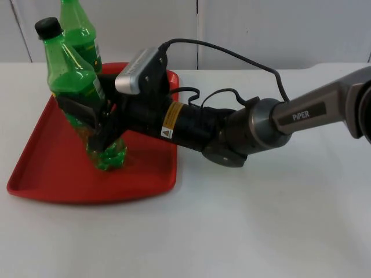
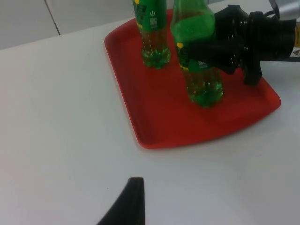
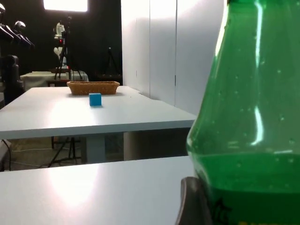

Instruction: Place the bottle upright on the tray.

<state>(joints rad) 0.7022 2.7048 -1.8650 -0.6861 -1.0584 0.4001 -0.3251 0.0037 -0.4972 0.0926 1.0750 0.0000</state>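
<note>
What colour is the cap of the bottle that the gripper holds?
Black. The cap tops the green bottle in the right gripper; the top view shows it best.

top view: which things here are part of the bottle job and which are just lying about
Part of the job:
- green bottle, gripped by the right pincer, base on the tray
- red tray

Just there:
- second green bottle, upright at the tray's back
- left pincer, waiting off the tray

The right arm reaches in across the table top. Its right gripper (image 1: 98, 124) is clamped around the bottle (image 1: 72, 81) over the tray (image 1: 46, 168).
</note>
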